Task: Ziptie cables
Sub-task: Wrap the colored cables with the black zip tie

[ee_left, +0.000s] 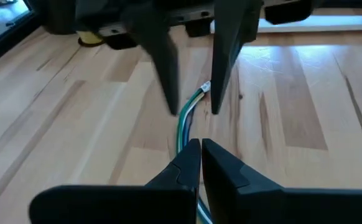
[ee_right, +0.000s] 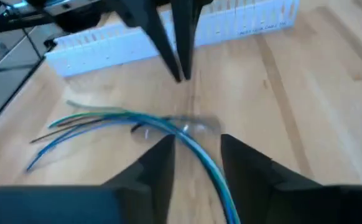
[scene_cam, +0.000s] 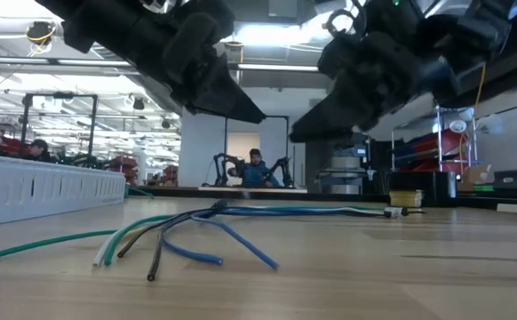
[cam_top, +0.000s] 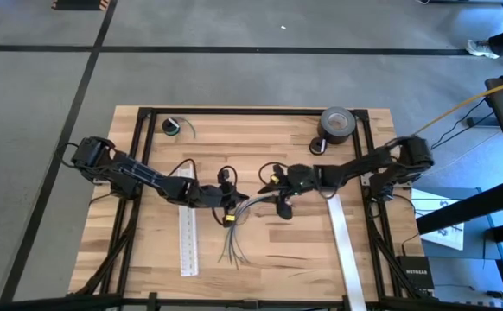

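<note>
**Both grippers meeting over the cable bundle at table centre**

The cables are lying on the wooden table near its middle, their loose ends fanning toward the near edge between the two white strips. The left gripper is hovering just above the bundle, its fingers closed and gripping nothing. The right gripper is facing it from the right, fingers narrowly apart with the wires lying on the table below them.

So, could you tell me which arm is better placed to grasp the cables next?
Probably the right: its gripper is open and is over the cables, while the left gripper is shut above them.
</note>
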You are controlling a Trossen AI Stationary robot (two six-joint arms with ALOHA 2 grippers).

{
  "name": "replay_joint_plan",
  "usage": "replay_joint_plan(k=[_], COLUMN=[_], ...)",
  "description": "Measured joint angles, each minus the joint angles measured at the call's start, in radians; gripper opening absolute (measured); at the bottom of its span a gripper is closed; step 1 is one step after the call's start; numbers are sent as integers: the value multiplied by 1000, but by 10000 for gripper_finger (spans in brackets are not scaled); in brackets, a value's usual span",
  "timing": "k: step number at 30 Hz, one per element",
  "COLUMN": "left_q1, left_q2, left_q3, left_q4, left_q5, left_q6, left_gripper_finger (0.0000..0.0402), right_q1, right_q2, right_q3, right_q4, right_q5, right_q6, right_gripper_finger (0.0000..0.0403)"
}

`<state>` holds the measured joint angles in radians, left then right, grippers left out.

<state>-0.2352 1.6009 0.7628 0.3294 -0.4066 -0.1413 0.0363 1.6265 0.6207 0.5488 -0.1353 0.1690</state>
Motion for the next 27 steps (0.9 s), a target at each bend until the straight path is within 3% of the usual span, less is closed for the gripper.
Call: replay_joint_plan(k=[3, 6, 15, 19, 27], left_q1=[2, 3, 30, 68, 106], left_q2=[0, 0, 0, 2, 87], left_q3=[0, 0, 1, 1, 2], left_q4=[1, -8, -13, -15, 8], left_q5=[3, 4, 4, 36, 67], left_q6=[0, 0, -91, -144, -251], left_gripper_finger=[1, 1, 5, 44, 138], right_q1=[10, 9, -48, -76, -97], right_q2=[89, 147, 80, 80, 124], right_q3=[2, 9, 52, 55, 56], right_q4=[100, 90, -95, -186, -180], right_q5=[4, 18, -14, -14, -15], right_q6=[12, 26, -68, -165, -286], right_gripper_finger=[151, 158, 156, 156, 156])
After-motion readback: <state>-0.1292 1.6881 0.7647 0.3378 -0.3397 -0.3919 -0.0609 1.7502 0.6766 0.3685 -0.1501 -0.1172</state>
